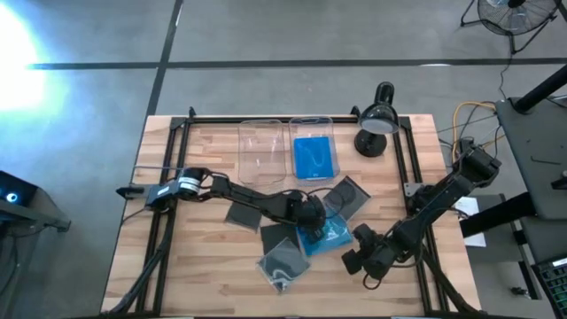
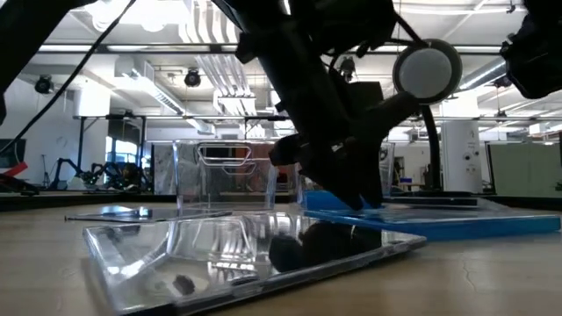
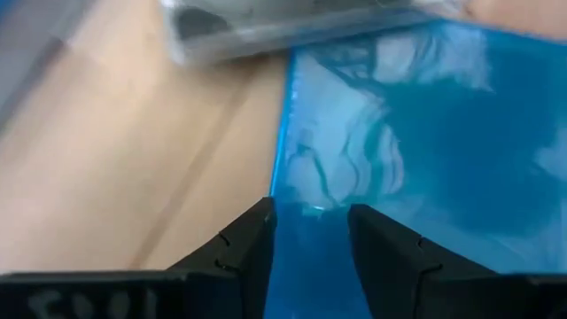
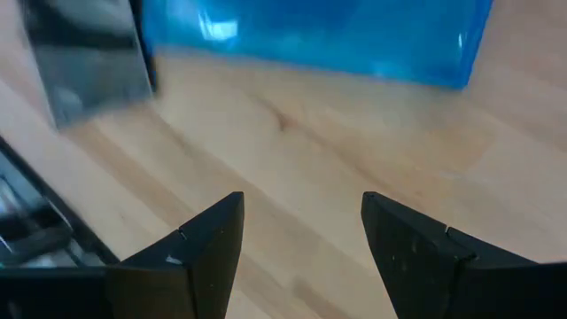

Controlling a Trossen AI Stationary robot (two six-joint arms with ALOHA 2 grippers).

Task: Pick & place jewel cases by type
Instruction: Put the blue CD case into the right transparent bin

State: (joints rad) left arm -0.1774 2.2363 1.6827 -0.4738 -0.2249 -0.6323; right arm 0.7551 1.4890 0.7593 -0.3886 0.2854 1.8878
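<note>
A bright blue jewel case (image 1: 330, 236) lies flat on the wood in the middle of the table, partly under dark cases. My left gripper (image 1: 312, 215) reaches in from the table's left and slants down over it. In the left wrist view its fingers (image 3: 310, 217) stand slightly apart at the case's side edge (image 3: 276, 168). My right gripper (image 1: 356, 257) moves part open over bare wood just right of the pile; the blue case (image 4: 310, 35) lies ahead of it. Several dark cases (image 1: 244, 215) (image 1: 347, 197) (image 1: 283, 264) lie around. A second blue case (image 1: 314, 158) rests in the right-hand clear bin. My left gripper comes at the blue case from above, slanting in from the table's left, its fingertips (image 3: 257, 232) by the case's side edge (image 3: 276, 168). The case lies flat on the table. Whether the tips touch it, I cannot tell.
Two clear bins (image 1: 263, 151) (image 1: 312, 124) stand side by side at the far middle; the left one holds nothing. A black desk lamp (image 1: 376, 124) stands at the far right. In the low view the nearest case (image 2: 263, 250) lies tilted, its far edge raised. Bare wood shows along the near edge.
</note>
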